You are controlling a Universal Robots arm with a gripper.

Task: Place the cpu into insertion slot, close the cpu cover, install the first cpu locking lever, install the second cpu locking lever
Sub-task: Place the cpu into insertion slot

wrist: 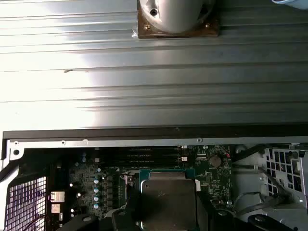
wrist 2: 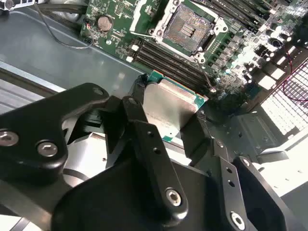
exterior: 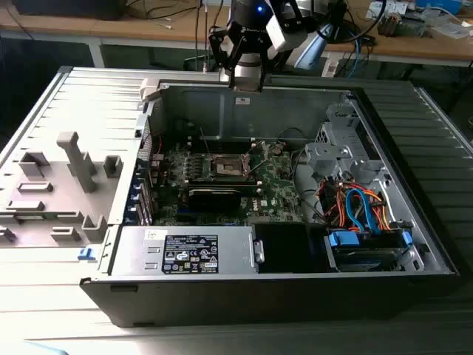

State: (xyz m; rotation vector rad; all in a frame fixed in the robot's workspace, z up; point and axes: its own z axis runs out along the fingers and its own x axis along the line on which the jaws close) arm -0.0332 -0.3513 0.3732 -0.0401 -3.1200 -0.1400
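Off to the exterior view's left, well apart from the fingers, a grey moulded tray is lying beside the open computer case; the gripper is hanging over the case's far wall; its fingers are pinching the cpu by two opposite edges, its silver top facing the second wrist camera and a green edge showing; in the first wrist view the cpu is sitting between the fingers, above the green circuit board; the insertion slot is lying uncovered beyond the fingertips, apart from the chip, its dark contact field showing, with black memory slots running between them; further toward the exterior view's right, orange and blue cables are bunching, far from the fingers.
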